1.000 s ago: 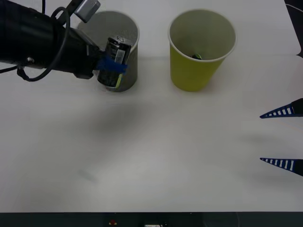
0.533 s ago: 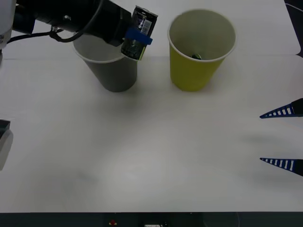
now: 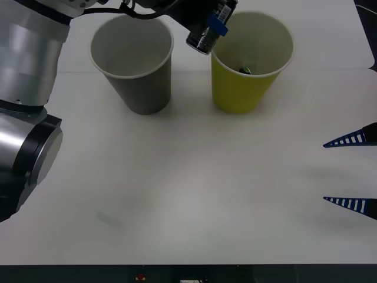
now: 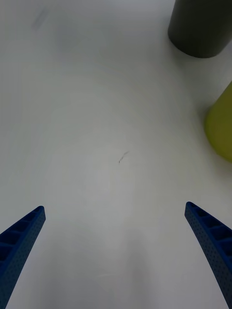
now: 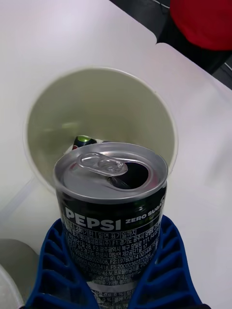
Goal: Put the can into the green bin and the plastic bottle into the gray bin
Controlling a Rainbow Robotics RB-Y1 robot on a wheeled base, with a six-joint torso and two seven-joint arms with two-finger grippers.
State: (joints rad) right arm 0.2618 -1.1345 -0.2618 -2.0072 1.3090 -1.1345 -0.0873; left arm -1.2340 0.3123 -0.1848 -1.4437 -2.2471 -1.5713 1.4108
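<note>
Carried rightward since the earlier frames: left gripper (image 3: 213,23), once down at the front of the gray bin (image 3: 132,58), then over its right rim, now up at the left rim of the green bin (image 3: 251,59). Clenched on the can (image 3: 210,28) throughout, blue fingers (image 5: 58,263) wrapped round the dark body on both sides, pull-tab top clear above them and opened. Held tilted in the front view, lower end toward the gap between the two bins, upper end leaning over the green rim. Seen from the left wrist, green bin's mouth (image 5: 99,77) just beyond the can top, with a small dark, green-tipped object (image 5: 83,141) lying at its bottom; identity not clear. Gray bin left behind the gripper on its left side, upright on the white table (image 3: 188,194), apart from the green bin.

Right gripper (image 3: 352,172) parked well away at the right edge of the table, unchanged, fingers spread wide with nothing between them, hovering over bare tabletop with both bins (image 4: 199,26) (image 4: 220,129) ahead of it.
</note>
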